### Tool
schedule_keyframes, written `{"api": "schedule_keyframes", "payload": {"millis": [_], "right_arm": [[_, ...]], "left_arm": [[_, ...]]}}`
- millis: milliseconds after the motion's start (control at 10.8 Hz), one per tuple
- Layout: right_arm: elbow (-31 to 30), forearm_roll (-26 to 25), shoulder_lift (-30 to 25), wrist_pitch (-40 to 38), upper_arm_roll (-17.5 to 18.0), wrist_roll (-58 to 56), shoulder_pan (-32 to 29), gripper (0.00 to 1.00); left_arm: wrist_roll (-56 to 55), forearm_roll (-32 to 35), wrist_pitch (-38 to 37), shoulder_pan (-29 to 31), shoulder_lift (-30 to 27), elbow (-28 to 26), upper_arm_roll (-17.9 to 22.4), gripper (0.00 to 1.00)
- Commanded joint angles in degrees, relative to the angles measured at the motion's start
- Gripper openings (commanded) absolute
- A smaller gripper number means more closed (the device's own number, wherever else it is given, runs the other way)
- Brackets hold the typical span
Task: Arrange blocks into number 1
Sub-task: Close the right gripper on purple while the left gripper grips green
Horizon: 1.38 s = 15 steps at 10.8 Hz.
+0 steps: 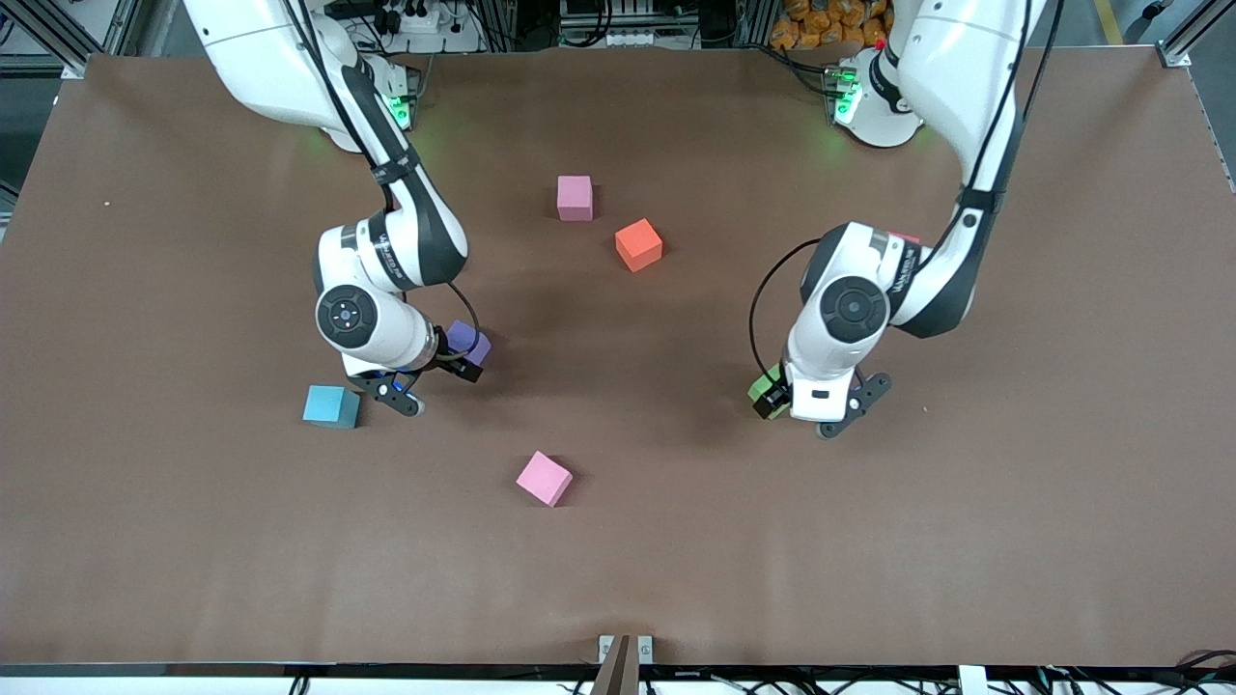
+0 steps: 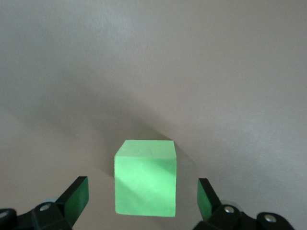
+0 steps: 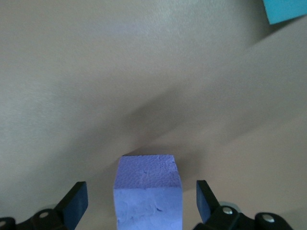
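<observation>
The left claw point(image 2: 142, 201) is wide around the green block point(image 2: 145, 178), and the right claw point(image 3: 141, 201) is wide around a purple block point(image 3: 147, 191).

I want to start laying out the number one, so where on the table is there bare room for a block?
The widest bare patch lies nearer the camera than the pale pink cube. Another lies mid-table, bordered by the orange cube, purple cube and green cube. It is crowded around the right gripper, between the purple and cyan cubes.
</observation>
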Motion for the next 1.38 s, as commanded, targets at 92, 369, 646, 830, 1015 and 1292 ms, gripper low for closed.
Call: {"api": "schedule_keyframes", "payload": {"millis": [92,369,646,830,1015,1292], "right_arm": [[-3.4,1.6,-0.5,2.3,0.2,-3.2,0.4,1.00],[-3.3,1.6,0.3,3.4,0.3,-3.2,1.6,0.81],[-3.3,1.6,0.5,3.6,0.4,-3.8,2.1,0.66],[-3.3,1.5,-1.1,3.3,0.8,-5.3,2.2,0.63],[-3.6,1.0,-5.0,2.8,0.8,-7.5,4.4,0.62],[-3.6,-1.6,-7.0,3.1,0.9,-6.6,11.7,0.62]], "left_arm": [[-1.6,-0.2,2.6,-0.8,1.6,0.0,0.4,1.00],[-1.7,-0.2,3.4,-0.9,2.9,0.0,0.4,1.00],[-1.7,-0.1,4.1,-1.4,4.1,0.0,0.4,1.00],[-1.6,-0.1,4.0,-1.5,4.1,0.0,0.4,0.19],[-1.6,-0.1,4.0,-1.6,3.9,0.0,0.4,0.00],[-1.5,-0.1,3.4,-3.6,2.0,0.7,0.5,0.00]]}}
